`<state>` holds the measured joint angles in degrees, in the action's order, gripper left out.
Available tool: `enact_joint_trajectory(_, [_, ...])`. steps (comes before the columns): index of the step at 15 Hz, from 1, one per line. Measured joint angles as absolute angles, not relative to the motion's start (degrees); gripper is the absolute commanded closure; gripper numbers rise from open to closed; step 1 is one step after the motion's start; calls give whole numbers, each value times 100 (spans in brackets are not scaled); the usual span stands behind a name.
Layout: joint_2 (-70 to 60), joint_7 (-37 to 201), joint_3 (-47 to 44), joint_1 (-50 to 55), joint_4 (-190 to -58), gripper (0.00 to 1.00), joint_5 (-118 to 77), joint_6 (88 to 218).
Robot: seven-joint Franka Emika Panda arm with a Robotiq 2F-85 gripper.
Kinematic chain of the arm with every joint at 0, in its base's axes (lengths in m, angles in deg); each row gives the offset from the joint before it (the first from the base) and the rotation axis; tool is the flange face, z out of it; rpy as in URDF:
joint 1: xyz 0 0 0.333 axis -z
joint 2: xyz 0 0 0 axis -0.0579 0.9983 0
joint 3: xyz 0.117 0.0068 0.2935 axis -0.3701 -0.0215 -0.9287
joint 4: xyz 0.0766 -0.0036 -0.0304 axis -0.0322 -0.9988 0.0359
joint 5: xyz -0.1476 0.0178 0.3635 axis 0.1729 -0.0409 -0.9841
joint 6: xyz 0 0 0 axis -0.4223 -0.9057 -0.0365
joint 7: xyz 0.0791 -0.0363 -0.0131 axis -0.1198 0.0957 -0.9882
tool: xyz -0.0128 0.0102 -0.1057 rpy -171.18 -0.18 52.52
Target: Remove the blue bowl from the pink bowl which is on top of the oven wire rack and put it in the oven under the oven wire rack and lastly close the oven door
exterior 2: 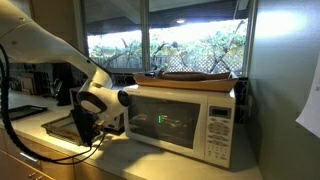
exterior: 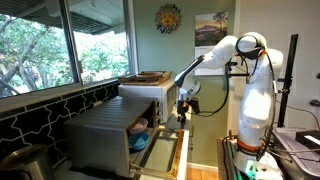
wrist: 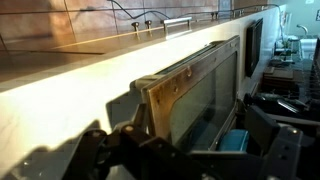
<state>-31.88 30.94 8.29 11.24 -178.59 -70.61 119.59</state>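
In an exterior view the silver oven (exterior: 105, 135) stands with its oven door (exterior: 165, 150) swung down and open. Inside, the blue bowl (exterior: 141, 143) sits low, beneath the faintly seen pink bowl (exterior: 140, 125). My gripper (exterior: 183, 110) hangs by the door's outer edge. In the wrist view the door's frame and glass (wrist: 190, 90) fill the middle, and the blue bowl (wrist: 235, 142) shows beyond it. The gripper (wrist: 190, 148) has its dark fingers spread wide on either side of the door edge, holding nothing. The gripper (exterior 2: 85, 123) also shows low over the counter.
A white microwave (exterior 2: 185, 120) with a wooden tray on top stands on the counter beside the arm. Large windows (exterior: 60, 40) and a dark tiled backsplash (exterior: 40, 110) run behind the oven. The robot's base and equipment (exterior: 260, 150) stand close by.
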Motion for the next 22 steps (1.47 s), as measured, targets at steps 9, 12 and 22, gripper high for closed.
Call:
enact_joint_trajectory(9, [-2722, 3095, 734, 1155, -17807, 0, -7308, 11539])
enact_joint_trajectory(12, [-2735, 3025, 788, 1252, -17738, 0, -7676, 10913])
enact_joint_trajectory(22, [-3033, 2885, 979, 1657, -17763, 0, -9023, 9659])
